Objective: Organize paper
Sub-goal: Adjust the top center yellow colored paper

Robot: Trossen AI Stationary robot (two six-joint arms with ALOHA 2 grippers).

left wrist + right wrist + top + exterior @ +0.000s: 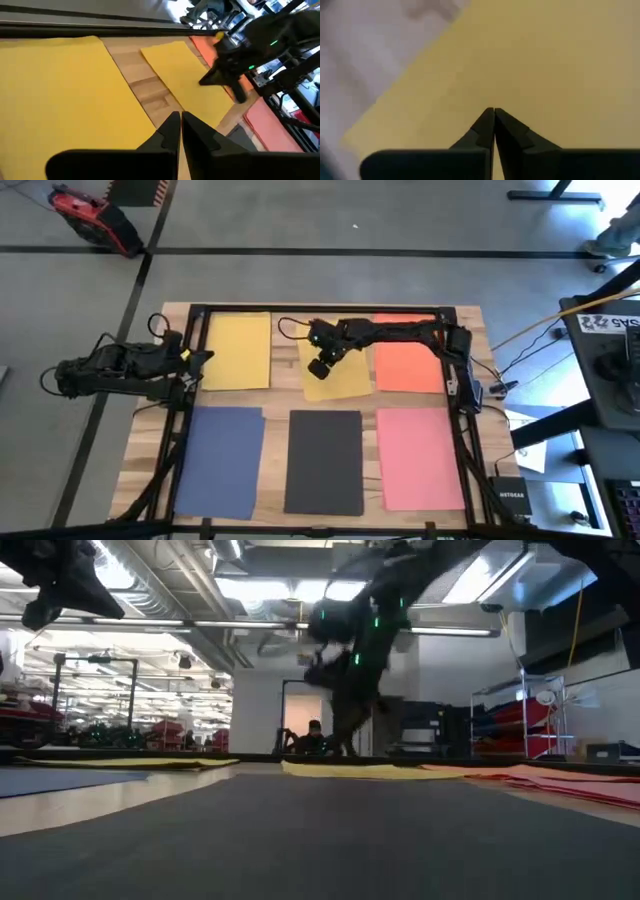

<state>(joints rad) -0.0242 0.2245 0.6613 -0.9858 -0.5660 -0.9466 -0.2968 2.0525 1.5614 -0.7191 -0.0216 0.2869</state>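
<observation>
Pale wooden tabletop (280, 405) carrying six paper sheets in two rows: far row, yellow sheet (237, 351), a second, skewed yellow sheet (345, 372) and orange sheet (407, 367); near row, blue sheet (220, 460), dark grey sheet (324, 461) and pink sheet (420, 457). Right gripper (319, 367), fingers closed and empty, hangs over the skewed yellow sheet; left gripper (203, 358), fingers closed and empty, waits at the first yellow sheet's left edge. Surroundings: grey floor, red device (92, 220) beyond the table, workshop room with a person (314, 737) seated far behind.
</observation>
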